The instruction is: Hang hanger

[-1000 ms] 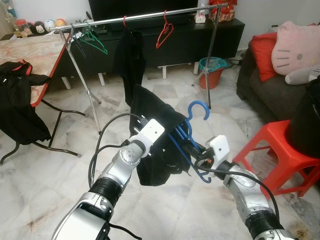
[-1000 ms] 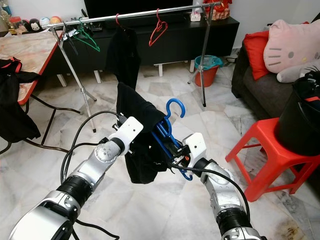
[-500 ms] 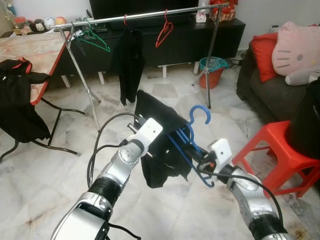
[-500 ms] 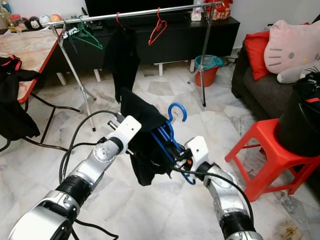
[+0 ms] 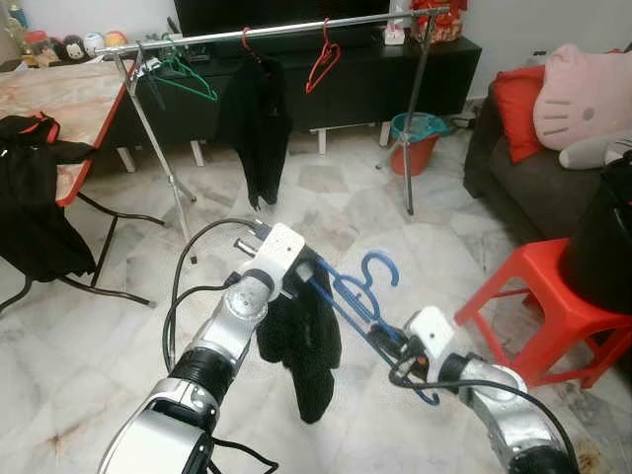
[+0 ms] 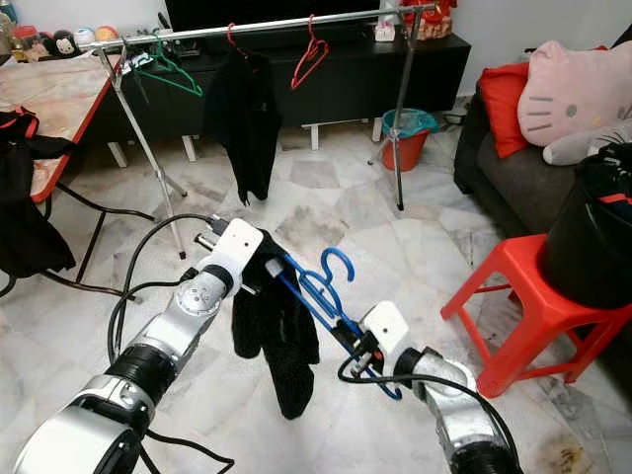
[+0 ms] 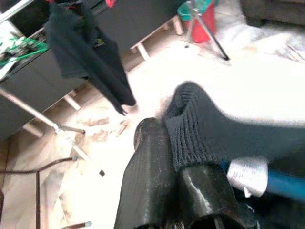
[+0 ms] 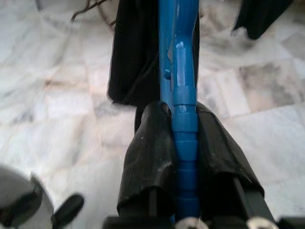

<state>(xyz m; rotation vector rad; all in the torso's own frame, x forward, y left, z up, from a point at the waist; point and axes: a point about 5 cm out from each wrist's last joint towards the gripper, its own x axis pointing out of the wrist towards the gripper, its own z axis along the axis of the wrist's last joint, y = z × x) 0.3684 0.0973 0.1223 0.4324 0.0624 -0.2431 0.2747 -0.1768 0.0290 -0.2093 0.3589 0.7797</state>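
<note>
1. right gripper (image 8: pixel 183 143) is clamping the blue plastic hanger (image 5: pixel 357 296) by its lower end, high above the marble floor (image 5: pixel 89 346).
2. left gripper (image 7: pixel 178 162) is pinching the black knitted garment (image 5: pixel 301 341) beside the hanger.
3. the metal clothes rail (image 5: pixel 286 27) is standing well beyond.

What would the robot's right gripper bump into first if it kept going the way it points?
Probably the black knitted garment hanging from the left gripper beside the blue plastic hanger that the right gripper clamps; beyond lies marble floor. Depth is uncertain.
</note>
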